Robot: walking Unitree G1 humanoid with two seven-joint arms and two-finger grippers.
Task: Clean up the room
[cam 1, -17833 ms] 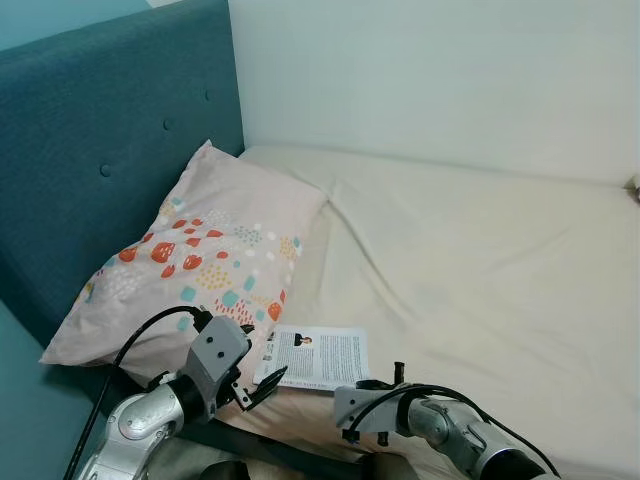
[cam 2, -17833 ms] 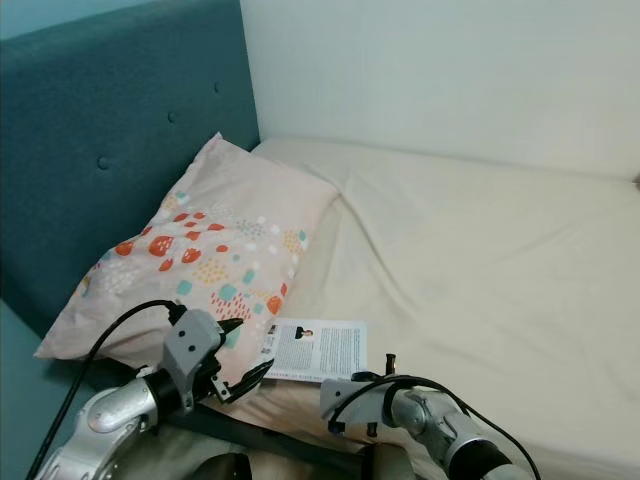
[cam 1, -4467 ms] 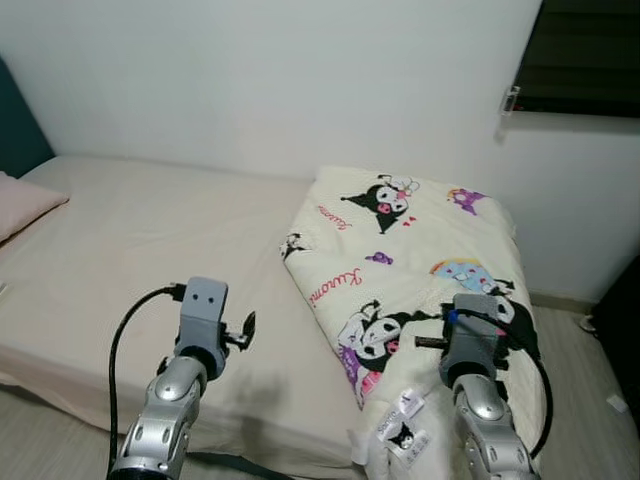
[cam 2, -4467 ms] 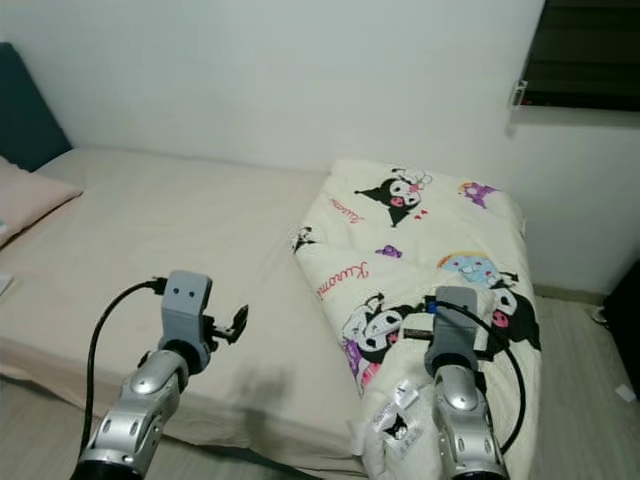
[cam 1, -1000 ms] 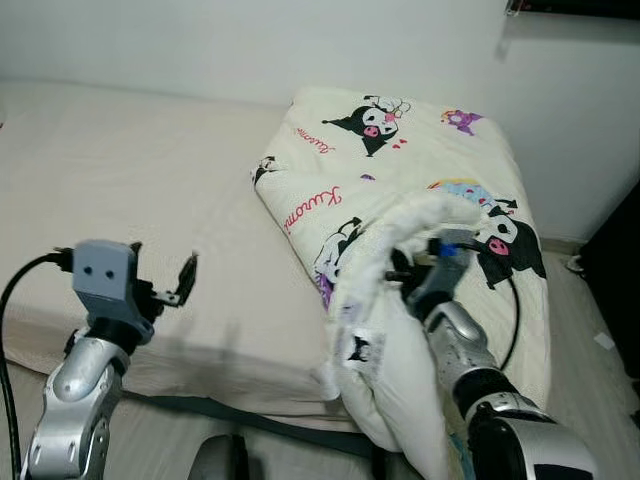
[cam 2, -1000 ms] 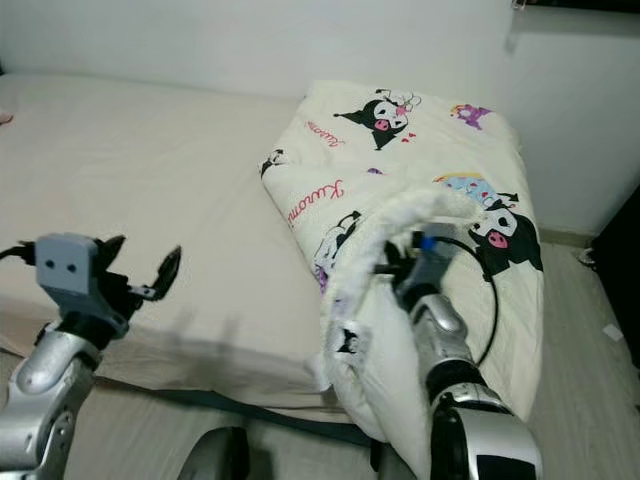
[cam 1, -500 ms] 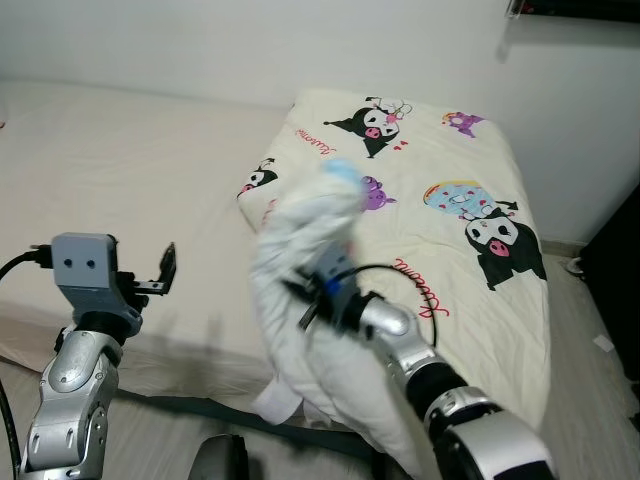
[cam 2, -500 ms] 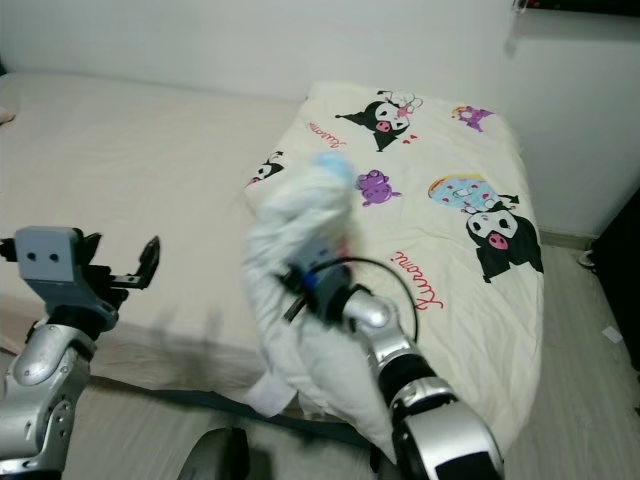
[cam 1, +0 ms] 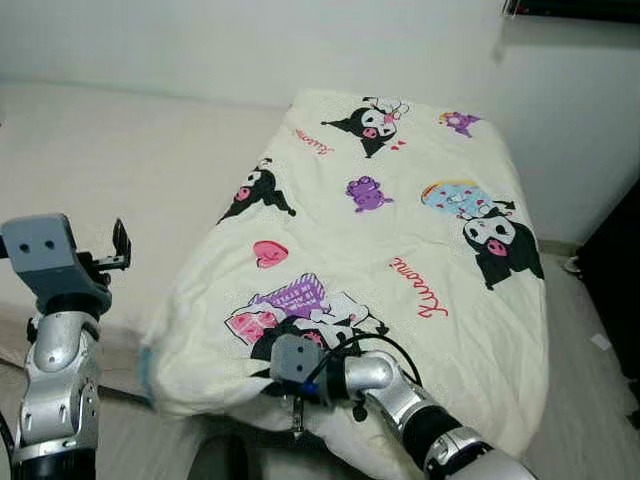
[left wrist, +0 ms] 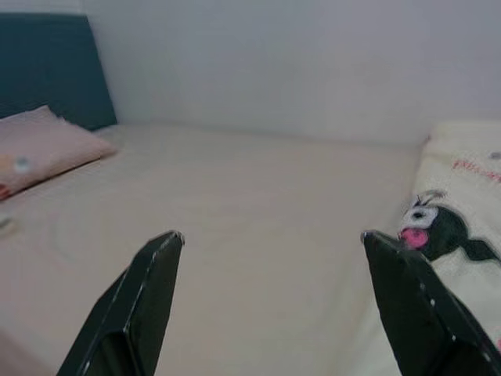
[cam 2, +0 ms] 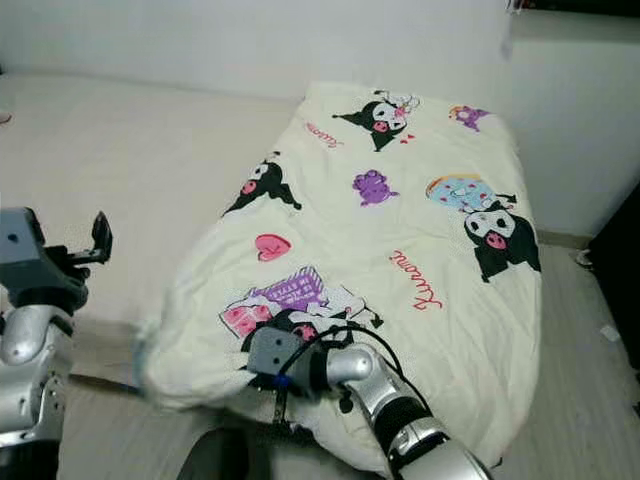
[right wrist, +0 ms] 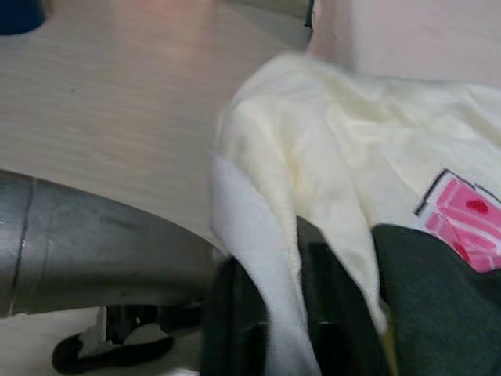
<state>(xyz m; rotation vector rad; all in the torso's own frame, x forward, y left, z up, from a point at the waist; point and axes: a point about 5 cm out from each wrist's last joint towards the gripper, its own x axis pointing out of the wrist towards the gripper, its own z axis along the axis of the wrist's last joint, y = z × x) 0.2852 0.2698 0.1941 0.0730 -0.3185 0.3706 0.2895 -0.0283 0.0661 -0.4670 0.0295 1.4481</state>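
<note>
1. A cream blanket (cam 1: pixel 400 240) printed with cartoon figures is spread over the right part of the bed (cam 1: pixel 120 170), from the wall down to the near edge, where its lower border hangs over the side.
2. The right pincer (cam 1: pixel 296 405) is positioned at the near edge of the bed, low and pointing nearly level to the left, at the lower border of the blanket.
3. In the right wrist view, a fold of the blanket (right wrist: pixel 313 180) is seen clamped between the black fingers (right wrist: pixel 235 321), which are closed on the fabric.
4. The left pincer (left wrist: pixel 270 290) is held raised over the bare cream mattress, well apart from the blanket; its fingers are spread wide and nothing is held.
5. A pink pillow (left wrist: pixel 39 149) lies at the far end of the bed against a teal headboard (left wrist: pixel 47 66).
6. Pale wood flooring (right wrist: pixel 117 102) is visible beside the bed.
</note>
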